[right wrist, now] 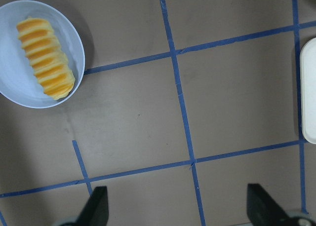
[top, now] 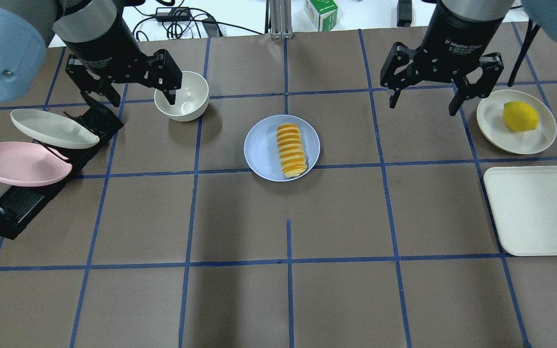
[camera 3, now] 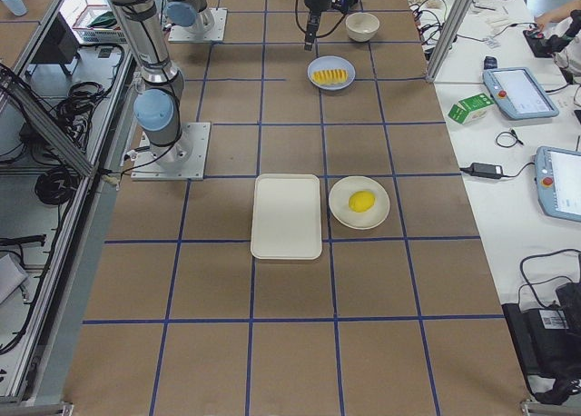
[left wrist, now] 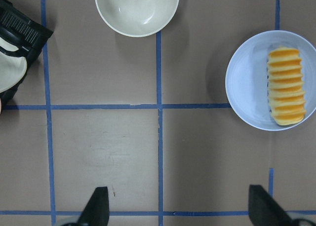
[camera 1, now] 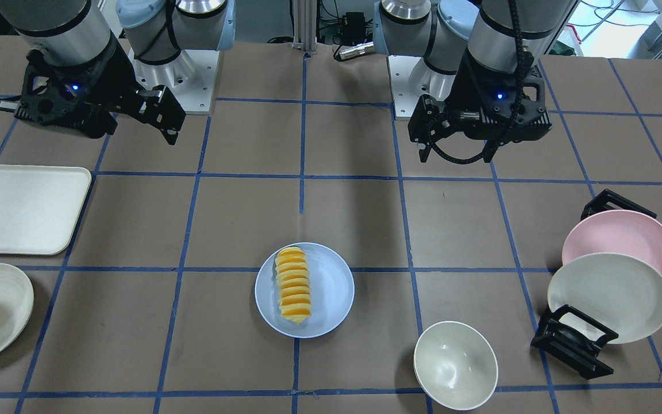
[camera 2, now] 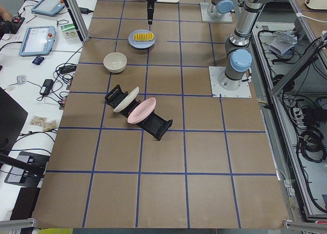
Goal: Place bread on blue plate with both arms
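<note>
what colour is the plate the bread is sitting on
Pale blue. The plate under the yellow-orange bread shows best in the overhead exterior view.

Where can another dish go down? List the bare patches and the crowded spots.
Widest: the table strip on the robot's side of the blue plate, between rack and tray. Also bare: the squares between blue plate and tray. Crowded: the robot's left, where rack, pink plate, cream plate and bowl cluster; the right end holds tray and lemon plate.
</note>
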Tool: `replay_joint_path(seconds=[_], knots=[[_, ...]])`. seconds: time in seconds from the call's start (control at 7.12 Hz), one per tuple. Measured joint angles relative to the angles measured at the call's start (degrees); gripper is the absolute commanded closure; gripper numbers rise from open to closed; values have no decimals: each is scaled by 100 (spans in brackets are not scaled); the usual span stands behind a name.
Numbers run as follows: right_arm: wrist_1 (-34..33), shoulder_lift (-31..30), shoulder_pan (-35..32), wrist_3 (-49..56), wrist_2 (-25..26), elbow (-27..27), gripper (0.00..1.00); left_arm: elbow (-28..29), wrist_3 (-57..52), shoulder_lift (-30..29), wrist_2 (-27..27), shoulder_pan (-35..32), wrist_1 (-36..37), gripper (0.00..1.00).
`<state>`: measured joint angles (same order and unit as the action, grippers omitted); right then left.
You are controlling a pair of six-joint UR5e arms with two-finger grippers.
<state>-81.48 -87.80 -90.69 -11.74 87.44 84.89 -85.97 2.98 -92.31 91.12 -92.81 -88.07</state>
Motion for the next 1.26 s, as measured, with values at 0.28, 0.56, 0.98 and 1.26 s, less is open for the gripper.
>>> replay_joint_path(seconds=[0.28,0.56,0.98,1.26], knots=[[-320,-88,-13,-50,8,278,0,-1,-1,-8,-6,1,0,0],[-353,-96,-2,-68,95,342,0,-2,-7,-13,-1,10,0,0],[-367,-95,-6,-77,276,352,0,0,-4,-15,2,10,0,0],[-332,-95,-16,-84,252,355,0,-6,-13,-15,8,16,0,0]])
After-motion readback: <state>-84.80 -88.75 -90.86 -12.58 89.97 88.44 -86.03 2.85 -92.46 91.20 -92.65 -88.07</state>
